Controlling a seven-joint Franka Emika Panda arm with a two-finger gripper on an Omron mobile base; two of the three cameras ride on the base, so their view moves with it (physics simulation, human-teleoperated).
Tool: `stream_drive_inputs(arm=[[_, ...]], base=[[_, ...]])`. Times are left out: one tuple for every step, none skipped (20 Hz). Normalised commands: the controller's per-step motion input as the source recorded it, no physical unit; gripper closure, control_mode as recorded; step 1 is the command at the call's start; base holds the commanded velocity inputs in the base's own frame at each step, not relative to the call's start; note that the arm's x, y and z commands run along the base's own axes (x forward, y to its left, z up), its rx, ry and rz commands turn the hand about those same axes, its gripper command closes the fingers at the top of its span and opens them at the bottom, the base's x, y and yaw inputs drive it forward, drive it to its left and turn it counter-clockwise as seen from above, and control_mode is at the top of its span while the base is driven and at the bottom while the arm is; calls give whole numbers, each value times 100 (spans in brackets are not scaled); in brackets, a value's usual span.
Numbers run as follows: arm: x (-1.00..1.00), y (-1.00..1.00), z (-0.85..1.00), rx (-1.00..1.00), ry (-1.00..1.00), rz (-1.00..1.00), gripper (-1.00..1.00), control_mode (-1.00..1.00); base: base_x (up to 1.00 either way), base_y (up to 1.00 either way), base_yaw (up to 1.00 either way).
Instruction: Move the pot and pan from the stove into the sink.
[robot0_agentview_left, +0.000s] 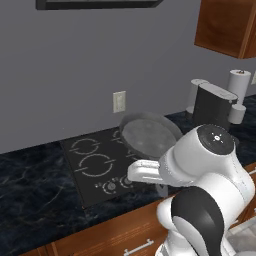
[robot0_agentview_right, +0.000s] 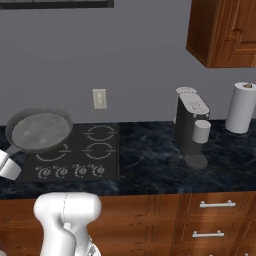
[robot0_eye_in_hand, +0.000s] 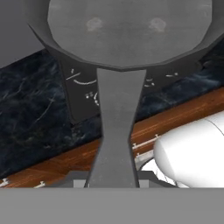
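While you hold the pan (robot0_eye_in_hand: 131, 30) by its handle in the clamped pincer (robot0_eye_in_hand: 114, 181) | lifted above stove (robot0_agentview_left: 95, 165) | sink drop left, pot unseen

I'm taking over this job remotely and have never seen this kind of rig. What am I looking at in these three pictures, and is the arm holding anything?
The machine is a white robot arm on a driving base in a rendered kitchen. Two pictures come from cameras on the base, behind the arm to its left and right, looking down over the counter. The third comes from a camera on the hand, looking along the gripper.

On the dark marble counter lies the black stove with white burner rings and front knobs. Further right stand a coffee machine and a paper towel roll.

The grey pan appears lifted above the stove's left side and tilted. In the hand view its long handle runs straight down into the gripper, so the gripper seems shut on the pan, though the fingertips themselves are hard to make out.
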Motion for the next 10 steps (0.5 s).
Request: stream_drive_inputs(arm=[[0,0,0,0,0,0,100,100],[0,0,0,0,0,0,100,100],[0,0,0,0,0,0,100,100],[0,0,0,0,0,0,100,100],[0,0,0,0,0,0,100,100],[0,0,0,0,0,0,100,100],[0,0,0,0,0,0,100,100],[0,0,0,0,0,0,100,100],[0,0,0,0,0,0,100,100],[0,0,0,0,0,0,100,100]], base=[[0,0,0],[-28,0,0],[-36,-10,0],[-51,-14,1],[-58,-17,1],[-64,-23,0],[-67,-30,0],[-68,-36,0],[-67,-37,0],[-64,-37,0]])
